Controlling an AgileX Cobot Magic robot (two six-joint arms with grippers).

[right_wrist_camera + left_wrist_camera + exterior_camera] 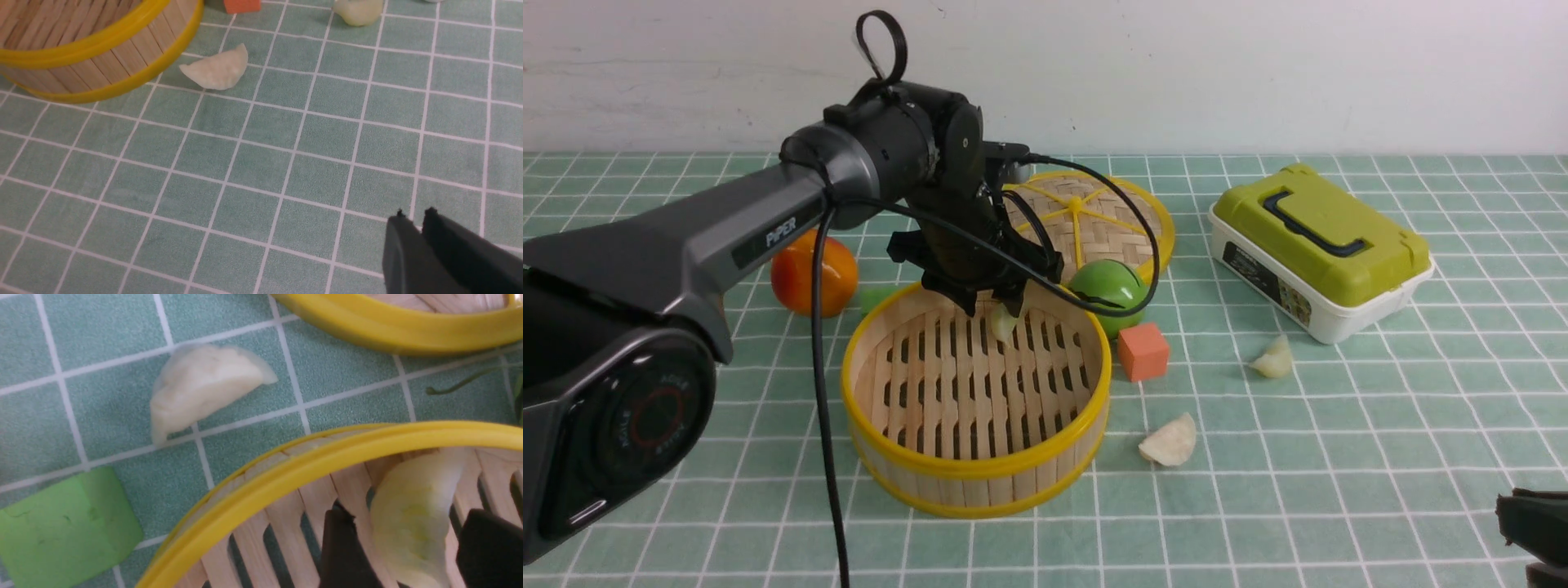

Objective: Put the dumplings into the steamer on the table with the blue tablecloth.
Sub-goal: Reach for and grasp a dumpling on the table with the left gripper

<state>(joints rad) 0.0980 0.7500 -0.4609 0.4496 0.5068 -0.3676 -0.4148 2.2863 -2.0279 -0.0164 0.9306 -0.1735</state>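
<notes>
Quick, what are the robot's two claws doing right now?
Left gripper: part open around a dumpling, over the steamer.
Right gripper: shut, holding nothing.

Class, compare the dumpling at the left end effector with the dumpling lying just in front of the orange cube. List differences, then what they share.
Place: the first dumpling lies between the left end effector's open fingers on the steamer floor; the other dumpling lies on the tablecloth, outside it.
Colour: the first dumpling looks yellowish-green; the other dumpling is paler, whiter.
Shared: both are small crescents.
</notes>
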